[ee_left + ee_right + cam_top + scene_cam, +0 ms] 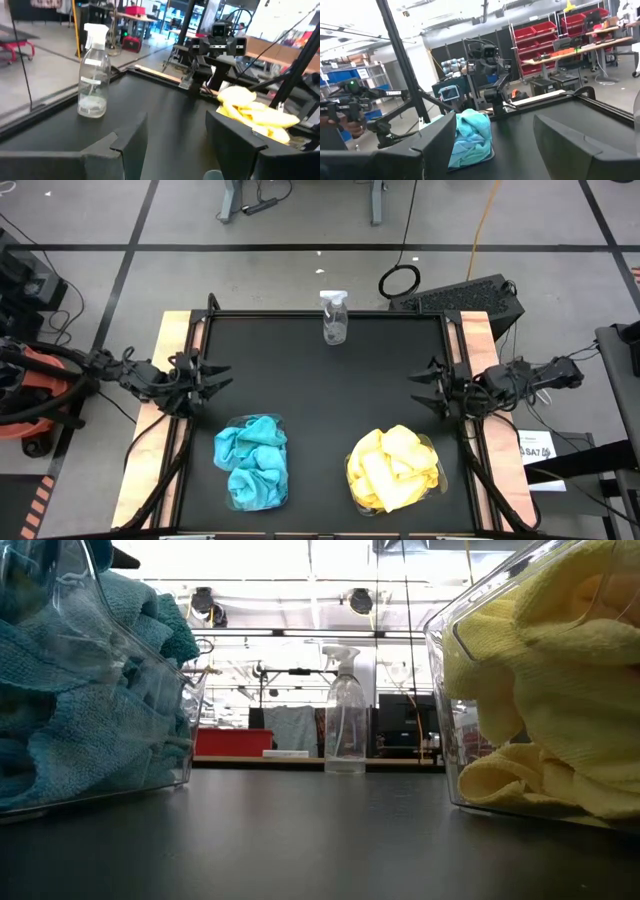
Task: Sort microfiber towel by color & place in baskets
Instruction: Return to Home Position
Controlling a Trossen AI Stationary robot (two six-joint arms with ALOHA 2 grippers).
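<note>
The turquoise blue microfiber towels (252,462) lie crumpled together in the left clear rectangular plastic basket (192,705), which stands on the near left part of the black table (330,390). The bright yellow microfiber towels (392,470) are heaped in the right clear rectangular plastic basket (436,680) on the near right part, rising above its rim. The two baskets stand apart, with bare table between them. No towel lies loose on the table surface.

A small clear spray bottle (334,318) with a white trigger head stands upright at the middle of the far edge, well apart from both baskets.

The left gripper (218,377) sits at the table's left edge, beyond the blue basket and pointing in toward the centre. Its dark fingers (130,145) are spread apart and hold nothing. The right gripper (420,388) sits opposite at the right edge, beyond the yellow basket and also facing inward. Its fingers (440,145) are likewise parted and empty. Each wrist view looks across the table to the other arm and to the basket on that far side.
</note>
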